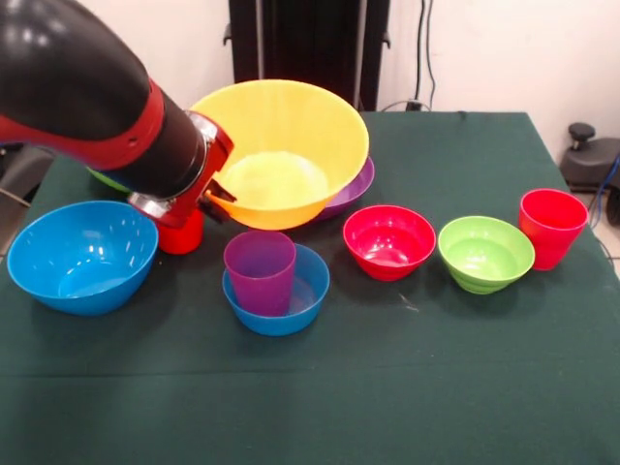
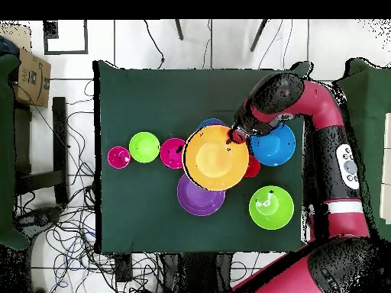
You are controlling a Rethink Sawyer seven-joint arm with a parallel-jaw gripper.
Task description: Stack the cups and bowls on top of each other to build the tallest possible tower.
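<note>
Green tabletop [image 2: 137, 221] in a cable-strewn room

White wall [image 1: 484, 53] behind; white tiled floor [image 2: 145, 46]; cardboard box [image 2: 29, 76] at ten o'clock, tangled cables [image 2: 65, 244] at eight.

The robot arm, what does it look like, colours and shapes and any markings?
The arm is thick, rounded and glossy, red with black sections. The overhead view shows a pale panel with small buttons and a light band near its base. In the front view a red ring edges the black forearm, ending in a silver and red wrist.

You're looking across the table [image 1: 465, 407] with the robot on your left, fairly close; overhead looks straight down from higher up. Both share the green tabletop and the bowls.
</note>
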